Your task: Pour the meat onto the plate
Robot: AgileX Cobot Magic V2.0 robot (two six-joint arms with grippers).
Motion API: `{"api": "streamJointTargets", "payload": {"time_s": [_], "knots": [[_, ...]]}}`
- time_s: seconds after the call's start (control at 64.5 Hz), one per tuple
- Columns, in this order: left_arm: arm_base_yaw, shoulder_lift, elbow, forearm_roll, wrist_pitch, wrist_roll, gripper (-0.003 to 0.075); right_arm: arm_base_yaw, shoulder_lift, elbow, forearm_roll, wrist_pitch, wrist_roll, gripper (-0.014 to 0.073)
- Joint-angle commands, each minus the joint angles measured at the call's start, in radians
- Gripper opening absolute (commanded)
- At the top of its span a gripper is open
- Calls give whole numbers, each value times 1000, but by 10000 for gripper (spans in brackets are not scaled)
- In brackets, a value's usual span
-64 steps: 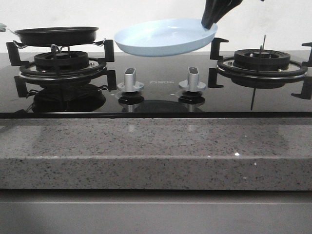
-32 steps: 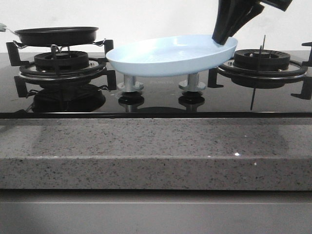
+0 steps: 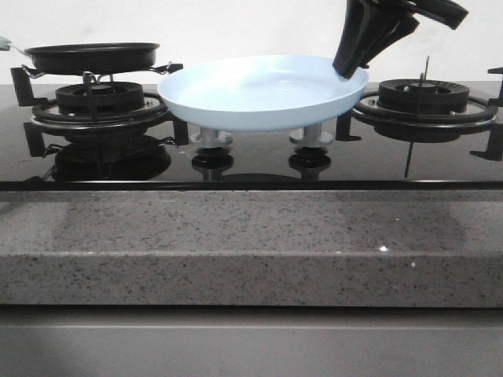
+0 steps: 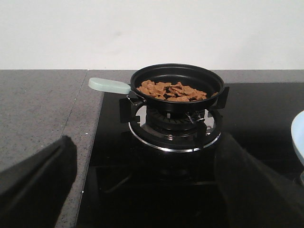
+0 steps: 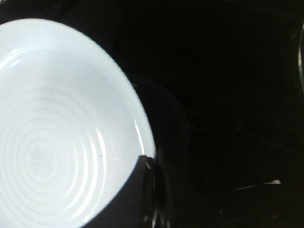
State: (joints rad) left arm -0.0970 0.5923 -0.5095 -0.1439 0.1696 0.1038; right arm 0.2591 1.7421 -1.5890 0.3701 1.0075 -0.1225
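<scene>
- The meat (image 4: 172, 90), a heap of small thin reddish-brown slices, lies in the black round frying pan (image 4: 176, 85), which sits on the gas burner grate (image 4: 173, 124) on the robot's left.
- The pan's pale green handle (image 4: 109, 85) points away from the middle of the hob, toward the grey speckled stone counter (image 4: 40, 114). Its long axis runs roughly crosswise in the left wrist view.
- The wide, shallow, pale blue glossy plate (image 3: 263, 91) hangs empty over the middle of the black glass hob (image 3: 251, 161), above the two silver control knobs (image 3: 209, 143) and just beside the pan, with its rim slightly lower than the pan's.
- The left gripper (image 4: 142, 190) is the nearer one to the pan. The pan lies straight ahead of it and well apart, with the handle off to one side.
- The left gripper's black fingers (image 4: 35, 178) stand wide apart and hold nothing.
- The right gripper (image 3: 351, 69) is clamped on the plate's rim on the right-hand side, one finger over the inner edge, and carries the plate in the air.
- My judgement: the coming move is the left arm reaching for the handle, which calls for a sideways shift first.
</scene>
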Motion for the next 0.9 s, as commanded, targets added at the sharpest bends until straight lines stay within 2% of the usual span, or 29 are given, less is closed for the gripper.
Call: {"api": "streamJointTargets", "payload": {"time_s": [0.0, 0.295, 0.496, 0.667, 0.76, 0.884], "knots": [[-7, 7, -38, -8, -99, -9, 585, -1, -51, -22, 36, -37, -10, -62], [9, 60, -94, -263, -17, -11, 586, -1, -51, -22, 36, -35, -10, -62], [138, 257, -214, -439, 69, -9, 585, -1, -51, -22, 36, -35, -10, -62], [245, 404, -325, -454, 110, 6, 584, -1, -51, -22, 36, -35, -10, -62], [288, 484, -399, -494, 183, 11, 584, -1, -51, -22, 36, -35, -10, -62], [313, 595, -493, -679, 294, 154, 576, -1, -51, -22, 36, -35, -10, -62]]}}
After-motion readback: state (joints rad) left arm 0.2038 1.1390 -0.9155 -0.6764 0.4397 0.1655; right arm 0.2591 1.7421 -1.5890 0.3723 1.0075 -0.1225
